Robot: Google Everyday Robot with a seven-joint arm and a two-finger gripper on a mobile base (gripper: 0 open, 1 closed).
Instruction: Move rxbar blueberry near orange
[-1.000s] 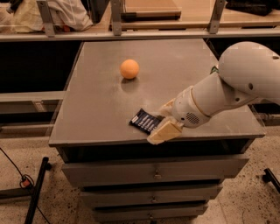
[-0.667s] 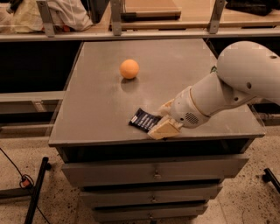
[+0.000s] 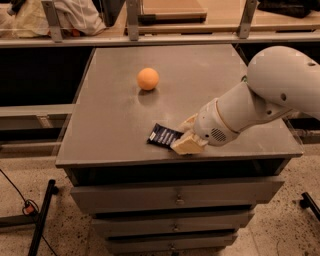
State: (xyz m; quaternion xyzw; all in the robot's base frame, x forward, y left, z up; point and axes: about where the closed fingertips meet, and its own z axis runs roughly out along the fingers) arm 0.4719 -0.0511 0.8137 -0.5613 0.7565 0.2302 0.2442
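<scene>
A: What's nearest?

B: A speckled floor, with a black cable and a black stand leg at the left. Above it is the front of a grey metal cabinet with three drawers. All are shut, so whatever is inside is hidden.

A: And on top?

B: The rxbar blueberry lies flat near the front edge, just left of the middle, dark wrapper up. The gripper is down on the top at the bar's right end and covers that end. Whether it is clamped on the bar or loose around it, I cannot tell.

A: The arm?

B: The white arm reaches in from the right, and its bulky upper part is cut off by the frame. A sliver of green shows behind it, too little to name.

A: Farther back?

B: The orange sits alone toward the far left of the top, well apart from the bar, with bare metal between them. Beyond the cabinet is a railed bench carrying a pale crumpled cloth and a flat brown board, both cut off at the top.
</scene>
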